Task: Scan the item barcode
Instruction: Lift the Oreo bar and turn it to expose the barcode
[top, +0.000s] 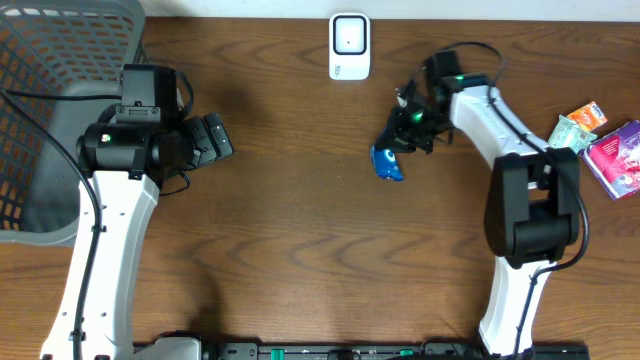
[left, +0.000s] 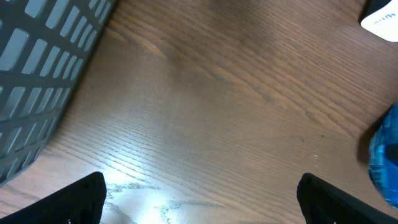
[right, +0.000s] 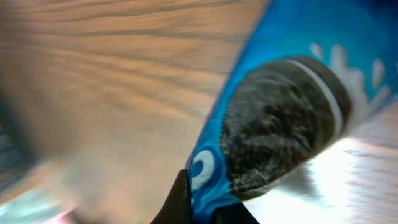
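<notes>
Jaws of the right gripper (top: 404, 128) are clenched on the blue packet (top: 388, 163), pinching one end of it. From that pinch the packet trails back toward the robot's base and slightly to the left. Whether its free end touches the tabletop (top: 300, 230) or hangs just above it cannot be told. In the right wrist view the packet (right: 280, 118) fills much of the right side of the frame just ahead of the gripper. It is glossy blue with a dark round cookie printed on it, and blurred wood grain shows beyond it.

The white scanner (top: 349, 46) lies ahead of the right gripper and off to its left, clearly apart from both gripper and packet. Well away on the gripper's right sit a purple packet (top: 618, 160) and a small cluster of orange and green packets (top: 578, 124).

The left gripper (top: 218, 138) is released, its jaws standing wide with only bare tabletop between them. The left wrist view shows its two dark fingertips (left: 81, 199) at the lower corners of the frame. The grey basket (top: 60, 60) stands to the left of this gripper. Far to its right, at the frame's edge, a sliver of the blue packet (left: 385, 155) shows. A corner of the white scanner (left: 380, 22) appears ahead and to the right.
</notes>
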